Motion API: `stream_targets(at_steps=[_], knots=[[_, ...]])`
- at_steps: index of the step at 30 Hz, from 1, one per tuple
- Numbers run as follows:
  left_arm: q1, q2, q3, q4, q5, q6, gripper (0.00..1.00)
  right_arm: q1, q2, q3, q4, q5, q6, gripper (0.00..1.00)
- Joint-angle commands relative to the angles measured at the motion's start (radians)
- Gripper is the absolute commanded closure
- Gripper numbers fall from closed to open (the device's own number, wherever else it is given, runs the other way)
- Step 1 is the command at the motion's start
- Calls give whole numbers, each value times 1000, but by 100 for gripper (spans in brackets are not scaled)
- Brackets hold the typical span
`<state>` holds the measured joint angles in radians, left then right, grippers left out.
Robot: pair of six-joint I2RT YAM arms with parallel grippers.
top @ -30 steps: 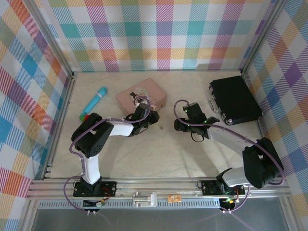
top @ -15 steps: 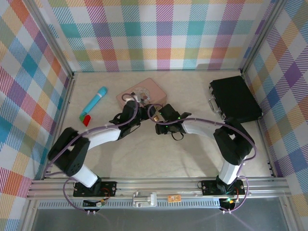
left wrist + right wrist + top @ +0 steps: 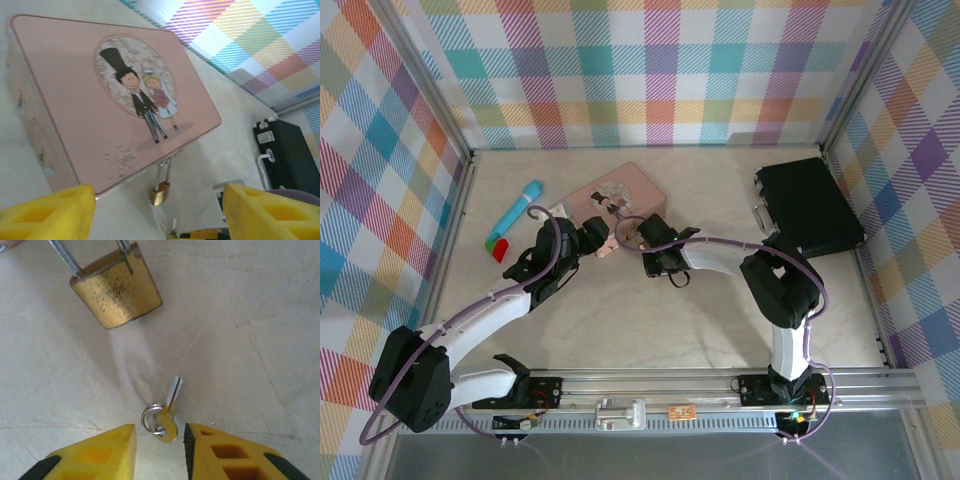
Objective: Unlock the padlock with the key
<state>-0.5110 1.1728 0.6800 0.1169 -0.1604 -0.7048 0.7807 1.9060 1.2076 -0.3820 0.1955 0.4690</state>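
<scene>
A small brass padlock (image 3: pixel 160 192) hangs by its thin shackle from the front edge of the pink picture tin (image 3: pixel 100 100), its body resting on the table. My left gripper (image 3: pixel 159 220) stands open high up and well back from it, yellow fingers (image 3: pixel 45 212) wide apart to either side. In the right wrist view the padlock (image 3: pixel 116 292) is straight ahead. The key (image 3: pixel 167 415), on a small ring, lies on the table with its blade towards the padlock. My right gripper (image 3: pixel 160 450) is open, with the key's head in the narrow gap between its fingers, untouched on either side.
The pink tin (image 3: pixel 620 195) lies at the middle back of the table. A turquoise tube (image 3: pixel 517 212) and a small red piece (image 3: pixel 499 249) lie to the left. A black case (image 3: pixel 810 205) sits at the right wall. Checked walls close in three sides.
My right gripper has slid left to the key and narrowed its jaws around it. My left arm has stretched out, and its gripper has risen high and drawn well back and opened.
</scene>
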Motion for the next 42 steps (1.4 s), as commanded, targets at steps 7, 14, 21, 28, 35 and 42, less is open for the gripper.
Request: stream_targets(at_steps=[7,14,21,28,35,42], knots=[[20,-20,-7,-29,4,3,32,4,9,-4,-7,9,-24,98],[20,-64,-17,-16,82,-28,32,-43,-158,-112,114,-68,-265,100],[21,-110,-43,-34,95,-43,32,-88,-179,-82,79,-279,-354,85],[54,-140,-70,-64,73,-61,32,-53,-59,1,77,-203,-217,58],[81,-160,-100,-62,83,-81,31,-23,45,66,60,-126,-88,63],[85,-187,-114,-74,73,-82,32,-20,81,76,53,-96,-10,73]])
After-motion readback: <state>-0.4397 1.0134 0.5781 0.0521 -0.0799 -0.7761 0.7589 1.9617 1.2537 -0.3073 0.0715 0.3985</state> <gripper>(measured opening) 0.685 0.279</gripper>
